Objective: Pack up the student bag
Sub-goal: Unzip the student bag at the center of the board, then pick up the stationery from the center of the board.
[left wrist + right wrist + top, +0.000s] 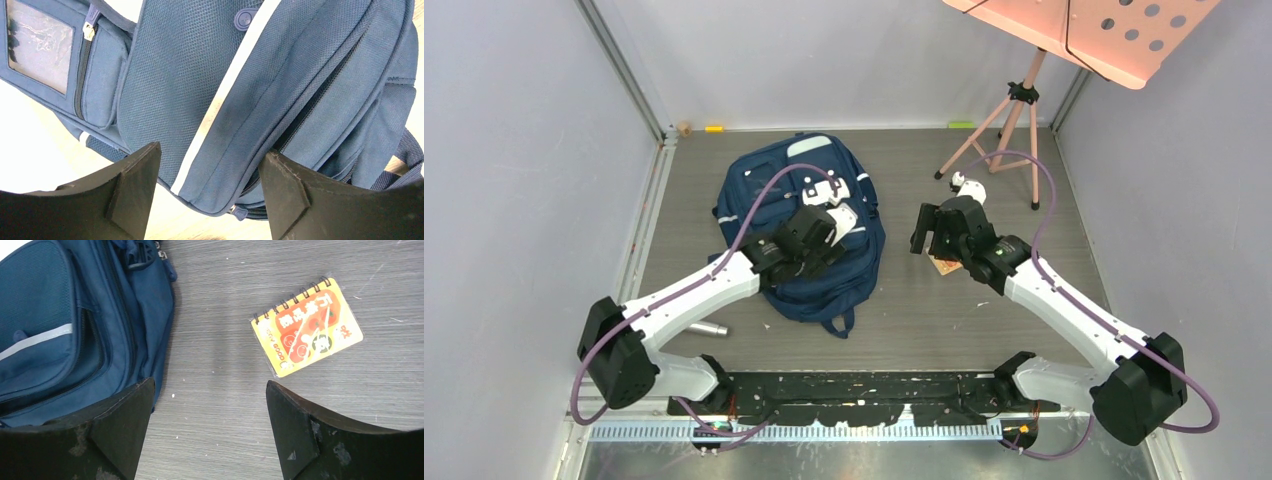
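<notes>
Navy fabric of the student bag (824, 290) lies flat on the grey tabletop (924, 330), left of the middle, with its front side up. The left jaws stand apart just over this front and grip nothing. One zip line there looks open, though from the wrist view I cannot be sure. If these jaws close on the soft cloth and not on a zip pull, I think they may pinch two layers together. They could also drag the whole bag, because nothing holds it down.

To the right of the bag, apart from it, a small yellow spiral notebook (306, 325) lies flat. The right jaws are also apart and empty, above the bare tabletop between bag and notebook. The notebook is thin, so a low approach could push it away instead of lifting it. The two arms are near each other and might collide over the bag.
</notes>
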Tool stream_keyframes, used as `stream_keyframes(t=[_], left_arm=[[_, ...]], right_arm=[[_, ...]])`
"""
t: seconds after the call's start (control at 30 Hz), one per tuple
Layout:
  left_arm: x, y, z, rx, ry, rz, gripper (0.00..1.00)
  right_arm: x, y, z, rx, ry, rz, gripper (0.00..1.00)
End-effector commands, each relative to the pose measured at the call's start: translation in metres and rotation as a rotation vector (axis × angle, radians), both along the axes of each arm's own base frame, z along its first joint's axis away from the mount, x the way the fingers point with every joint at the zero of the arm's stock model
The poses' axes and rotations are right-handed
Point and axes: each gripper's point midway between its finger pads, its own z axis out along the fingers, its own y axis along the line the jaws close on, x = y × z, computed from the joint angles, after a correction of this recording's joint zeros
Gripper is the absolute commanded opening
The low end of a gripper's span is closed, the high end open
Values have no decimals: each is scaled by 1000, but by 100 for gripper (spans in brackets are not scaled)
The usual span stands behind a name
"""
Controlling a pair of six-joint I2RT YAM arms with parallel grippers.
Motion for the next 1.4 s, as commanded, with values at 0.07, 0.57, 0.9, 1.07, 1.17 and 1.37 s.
stream_keyframes(t=[0.07, 0.57, 0.9, 1.07, 1.17, 1.37], left_arm=[[13, 0, 6, -6, -42, 50, 62], [-5, -51, 98, -437, -83, -80, 0], [-19, -49, 93, -517, -58, -82, 0], [-26, -55, 91, -553, -24, -105, 0], [-28, -55, 93, -556, -21, -110, 0], [-29, -55, 92, -559, -17, -112, 0]], right_arm=[[-2, -27, -7, -23, 20, -157, 92], [-12, -110, -79, 80, 204, -639, 100], [17, -102, -93, 167, 207, -740, 100], [33, -98, -107, 194, 215, -788, 100], [41, -95, -112, 219, 210, -807, 100], [56, -98, -111, 242, 151, -845, 100]])
